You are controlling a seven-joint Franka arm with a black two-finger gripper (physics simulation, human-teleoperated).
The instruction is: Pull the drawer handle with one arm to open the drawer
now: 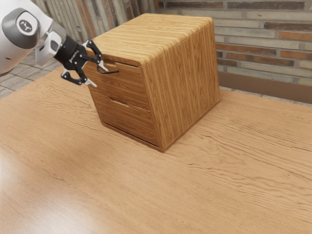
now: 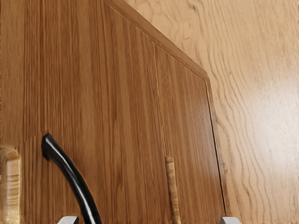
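Hand point(image 1: 96, 72): fingers held apart, either side of the black handle point(image 1: 110, 71), unclamped.
Handle: one end cut off in the wrist view.
Top drawer point(image 1: 119, 84): opening hard to judge.

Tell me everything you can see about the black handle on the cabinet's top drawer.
The black handle is a thin, glossy, curved bar, metal or plastic by its look, bowing out from the top drawer front of the wooden cabinet. One end visibly joins the wood. The gripper stands open with a finger either side of it; whether they touch it cannot be told.
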